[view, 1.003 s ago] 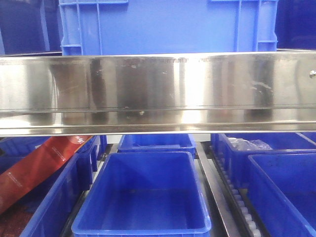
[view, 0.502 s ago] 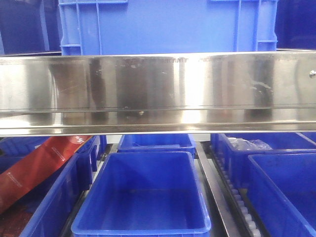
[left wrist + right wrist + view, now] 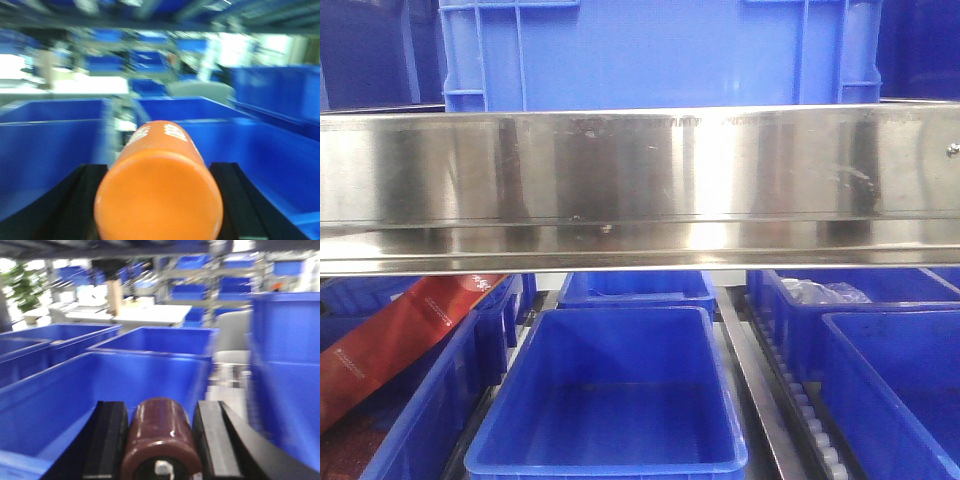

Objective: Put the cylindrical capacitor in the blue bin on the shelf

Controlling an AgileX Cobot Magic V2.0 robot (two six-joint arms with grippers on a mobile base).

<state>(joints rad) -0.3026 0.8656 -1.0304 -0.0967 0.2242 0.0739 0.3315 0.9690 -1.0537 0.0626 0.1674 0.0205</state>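
Observation:
In the right wrist view my right gripper is shut on the cylindrical capacitor, a stubby dark brown cylinder lying lengthwise between the black fingers. It is held over the near edge of a blue bin. In the left wrist view my left gripper is shut on an orange cylinder with white lettering, above more blue bins. The front view shows the shelf's shiny steel beam and an empty blue bin below it. Neither gripper shows in the front view.
A large blue crate stands on the upper shelf level. Below the beam are more blue bins at left and right, a red carton, a bin holding clear plastic, and a grey roller rail.

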